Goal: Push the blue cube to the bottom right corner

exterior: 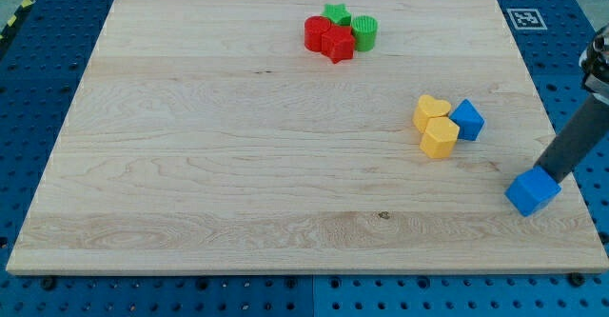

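The blue cube (532,192) sits near the board's right edge, toward the view's bottom right. My dark rod comes down from the view's right edge, and my tip (551,175) touches the cube's upper right side. A second blue block (467,119) lies further up and to the left, against two yellow blocks.
A yellow heart (431,110) and a yellow hexagon-like block (440,137) sit together right of centre. At the view's top a red cylinder (316,31), red star (337,44), green star (336,14) and green cylinder (364,31) cluster. The wooden board (238,165) lies on a blue pegboard.
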Tool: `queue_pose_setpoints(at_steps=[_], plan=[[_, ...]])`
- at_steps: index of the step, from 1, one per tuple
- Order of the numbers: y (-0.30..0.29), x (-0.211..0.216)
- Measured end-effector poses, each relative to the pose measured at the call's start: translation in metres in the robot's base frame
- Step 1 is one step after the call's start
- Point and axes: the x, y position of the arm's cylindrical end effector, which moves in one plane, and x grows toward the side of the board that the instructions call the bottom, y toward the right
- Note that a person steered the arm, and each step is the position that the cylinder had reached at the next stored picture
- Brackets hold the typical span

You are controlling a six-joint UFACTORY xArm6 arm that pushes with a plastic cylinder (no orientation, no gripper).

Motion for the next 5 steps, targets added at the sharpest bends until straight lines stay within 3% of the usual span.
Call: queue_pose_setpoints(at_steps=[4,5], plan=[[-0.040,0.021],[-0.108,0.021]])
